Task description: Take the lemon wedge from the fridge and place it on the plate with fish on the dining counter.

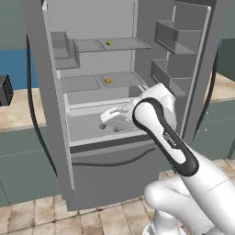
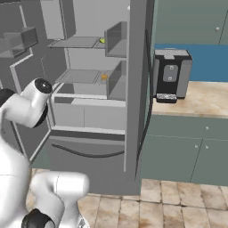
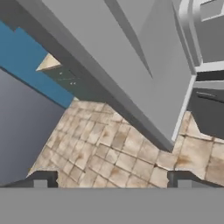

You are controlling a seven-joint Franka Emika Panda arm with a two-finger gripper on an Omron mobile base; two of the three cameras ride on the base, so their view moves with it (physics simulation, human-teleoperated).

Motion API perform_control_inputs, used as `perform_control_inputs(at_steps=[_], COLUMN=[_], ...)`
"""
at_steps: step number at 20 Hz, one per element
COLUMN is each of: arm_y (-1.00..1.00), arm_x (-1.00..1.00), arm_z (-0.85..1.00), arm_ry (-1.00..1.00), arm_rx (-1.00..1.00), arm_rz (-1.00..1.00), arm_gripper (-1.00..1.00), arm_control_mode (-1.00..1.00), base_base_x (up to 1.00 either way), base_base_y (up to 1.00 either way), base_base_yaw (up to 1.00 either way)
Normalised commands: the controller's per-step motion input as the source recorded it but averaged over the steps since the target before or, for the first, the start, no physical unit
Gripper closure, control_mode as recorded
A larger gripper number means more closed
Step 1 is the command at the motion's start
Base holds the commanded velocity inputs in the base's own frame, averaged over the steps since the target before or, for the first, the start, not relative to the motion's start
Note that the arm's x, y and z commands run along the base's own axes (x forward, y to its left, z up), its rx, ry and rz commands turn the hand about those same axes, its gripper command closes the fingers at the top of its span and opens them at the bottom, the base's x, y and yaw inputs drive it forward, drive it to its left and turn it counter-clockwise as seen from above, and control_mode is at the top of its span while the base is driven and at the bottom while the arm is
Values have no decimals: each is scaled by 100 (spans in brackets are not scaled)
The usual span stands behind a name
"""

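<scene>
So far only the opening step looks done: the fridge [image 1: 92,151] stands with both upper doors swung wide, its shelves exposed, while the bottom drawer below them is shut. Everything else of the job is, by my reading, still ahead: reaching in, taking the fruit, carrying it off to the dining counter and setting it on the plate with fish.

Taking the fridge as the landmark, the lemon wedge [image 1: 109,42] lies on its upper shelf, toward the middle of that shelf and a little back from the front edge, a tiny yellow-green speck; the right base view catches it too, partly masked by a door bin. One shelf lower, almost straight beneath it, sits the orange-yellow piece [image 1: 108,81], which is the wrong thing and easy to confuse at this size. The door bins [image 1: 176,34] on the fridge's open right door look bare, and so does the pale crisper tray under the lower shelf, as far as can be made out.

The gripper [image 3: 111,179] is in front of the fridge at about crisper height, well below the wedge. In the hand view its two dark fingertips stand far apart with nothing between them, so the pincer is spread wide and holds nothing; it looks down past the edge of a fridge door at the tiled floor [image 3: 113,148]. I judge the hand must rise and turn toward the upper shelf before any grasp
</scene>
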Motion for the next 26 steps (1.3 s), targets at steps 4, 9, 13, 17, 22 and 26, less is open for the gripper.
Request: perform_control_inputs(at_steps=[4,9,13,17,22,26], arm_y=[-100,-93,-68,-29,-7,0], arm_x=[-76,-38,-9,6,-12,0], arm_z=[4,1,13,87,50,1], arm_ry=[-1,10,16,5,-31,-1], arm_rx=[-25,-33,-34,-26,-11,0], arm_rz=[-24,-37,-34,-14,0,0], arm_gripper=[-100,-100,-100,-100,-100,-100], arm_control_mode=[-100,-100,-100,-100,-100,-100], base_base_x=[0,0,0,0,0,0], base_base_y=[0,0,0,0,0,0], base_base_yaw=[0,0,0,0,0,0])
